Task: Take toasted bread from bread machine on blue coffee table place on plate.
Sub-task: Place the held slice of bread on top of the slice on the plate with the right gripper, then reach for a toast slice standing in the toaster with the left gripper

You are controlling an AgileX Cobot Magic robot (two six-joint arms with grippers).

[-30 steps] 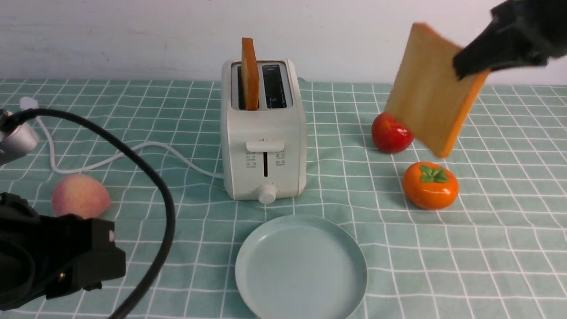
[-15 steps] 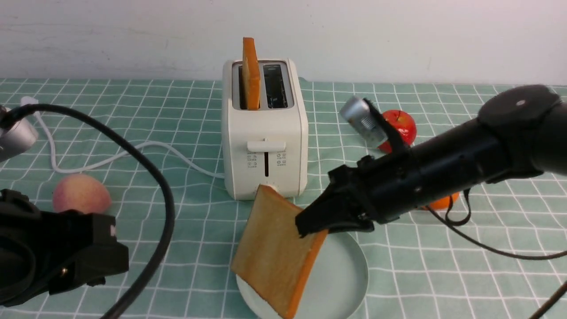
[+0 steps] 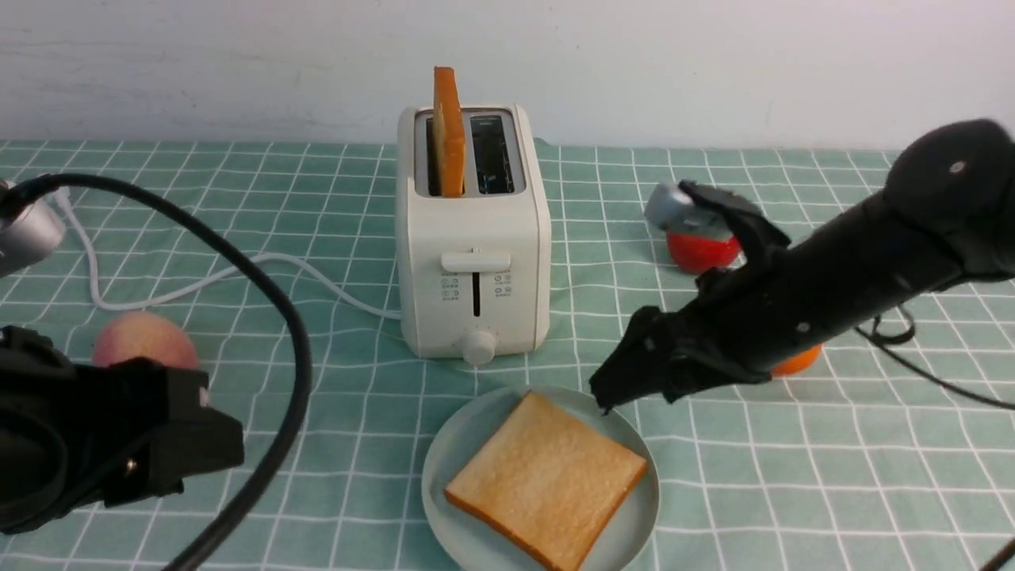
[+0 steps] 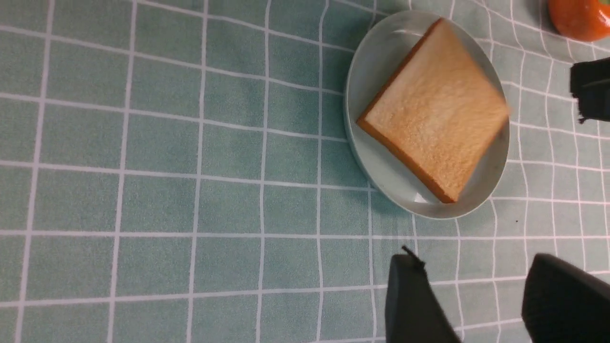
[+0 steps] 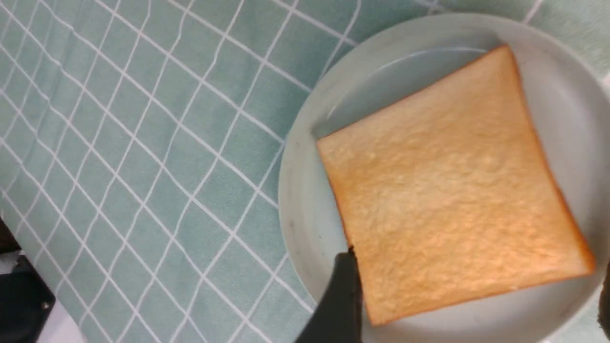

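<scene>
Toasted bread [image 3: 545,480] on plate [image 3: 468,440]; right fingers [image 3: 620,385] beside

No legible text; only tiny, unreadable printed icons [image 3: 450,287] on the front of the bread machine [image 3: 515,238].

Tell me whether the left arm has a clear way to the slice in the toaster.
Probably yes: the slice stands proud of the toaster, nothing over it; the left pincer is open and empty, and the right arm sits aside by the plate.
</scene>
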